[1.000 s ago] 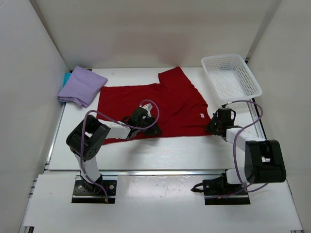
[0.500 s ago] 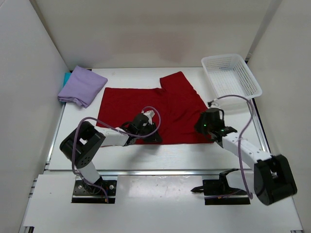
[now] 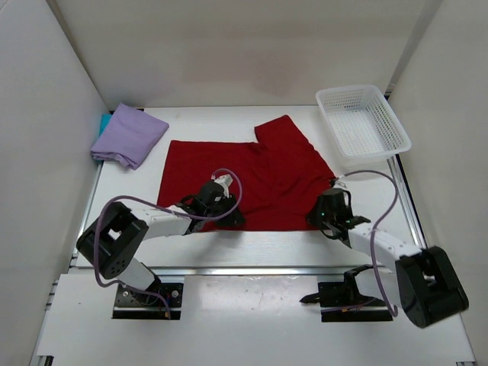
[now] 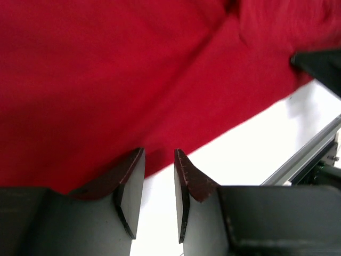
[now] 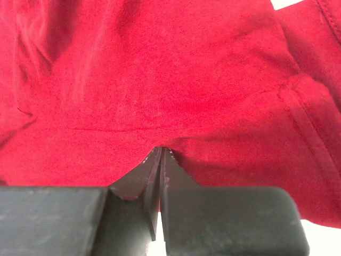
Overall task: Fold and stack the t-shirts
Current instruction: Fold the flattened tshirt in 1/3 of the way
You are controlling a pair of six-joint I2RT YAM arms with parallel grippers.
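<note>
Red t-shirt (image 3: pixel 267 168) — plain deep crimson, flat but rumpled — on table (image 3: pixel 305 244)

One red t-shirt (image 3: pixel 267 168), one lavender t-shirt (image 3: pixel 128 135), one teal t-shirt (image 3: pixel 103 122), one basket (image 3: pixel 354 89), left tool (image 4: pixel 159 157), right tool (image 5: pixel 160 152)

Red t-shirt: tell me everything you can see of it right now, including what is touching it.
The red t-shirt is deep red, soft knit cloth. It lies spread mostly flat in the middle of the white table, with one sleeve pointing toward the far side. It is lightly wrinkled, most on its right side. The right gripper is shut on the near hem and puckers the cloth there. The left gripper sits at the near edge with its jaws apart and nothing clamped between them.
</note>
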